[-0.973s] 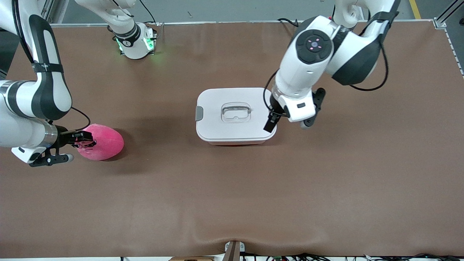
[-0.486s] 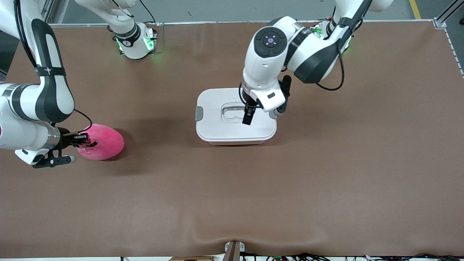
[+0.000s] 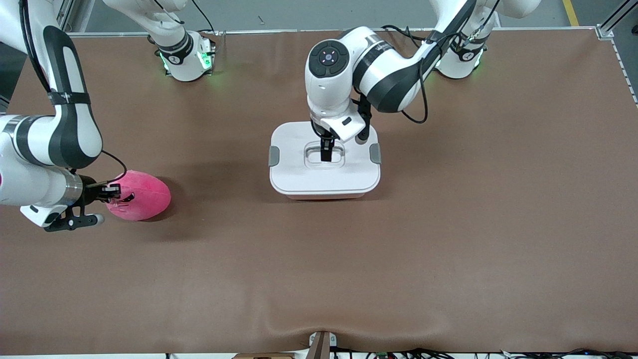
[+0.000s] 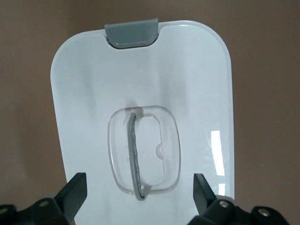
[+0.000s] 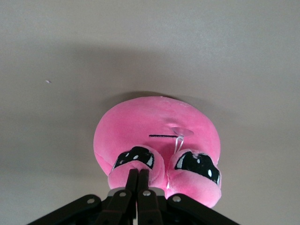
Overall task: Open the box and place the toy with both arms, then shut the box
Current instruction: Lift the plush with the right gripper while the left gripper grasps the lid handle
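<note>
Front view high, whole table (image 3: 448, 249); wrist views close: box (image 4: 187, 70), toy (image 5: 140, 126).

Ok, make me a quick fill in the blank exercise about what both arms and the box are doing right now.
1. The box has its white lid ____.
2. The left claw hangs open over the lid's clear ____.
3. The right claw is pinched shut on the pink ____.
4. The toy lies toward the ____ arm's end of the table.

Missing words: on; handle; toy; right
</note>
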You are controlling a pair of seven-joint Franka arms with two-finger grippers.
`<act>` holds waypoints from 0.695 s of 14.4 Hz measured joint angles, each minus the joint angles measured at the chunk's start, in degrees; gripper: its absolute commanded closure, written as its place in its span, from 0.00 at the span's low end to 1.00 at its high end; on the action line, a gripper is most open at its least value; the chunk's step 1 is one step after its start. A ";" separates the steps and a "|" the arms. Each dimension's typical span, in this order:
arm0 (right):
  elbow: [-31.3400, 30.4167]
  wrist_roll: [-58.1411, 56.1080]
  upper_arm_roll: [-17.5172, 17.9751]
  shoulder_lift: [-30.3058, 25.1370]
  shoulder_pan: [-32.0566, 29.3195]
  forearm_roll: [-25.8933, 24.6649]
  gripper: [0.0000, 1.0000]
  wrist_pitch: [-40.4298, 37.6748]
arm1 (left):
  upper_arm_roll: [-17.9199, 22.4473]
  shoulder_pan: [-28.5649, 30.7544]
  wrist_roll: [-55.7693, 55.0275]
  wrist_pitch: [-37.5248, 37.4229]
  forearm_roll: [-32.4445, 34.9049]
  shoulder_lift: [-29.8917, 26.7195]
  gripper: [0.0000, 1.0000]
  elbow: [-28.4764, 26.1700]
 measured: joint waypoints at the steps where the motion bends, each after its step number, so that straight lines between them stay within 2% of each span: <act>1: 0.09 -0.01 0.03 -0.04 0.03 0.00 1.00 -0.11 | 0.07 0.02 -1.48 0.57 0.09 0.00 0.00 -0.60; 4: 0.93 -0.04 0.33 -0.43 0.23 -0.02 1.00 -2.70 | 0.10 -0.24 -6.77 2.89 2.41 0.02 0.02 -3.23; 9: 5.79 -6.17 1.01 -2.06 0.58 -0.03 1.00 -11.36 | 0.08 -1.51 -11.70 7.26 4.25 0.07 0.19 -6.37; 10: 6.72 -6.66 1.10 -2.42 0.70 -0.03 1.00 -12.80 | 0.08 -1.65 -11.70 8.06 4.25 0.07 0.27 -6.68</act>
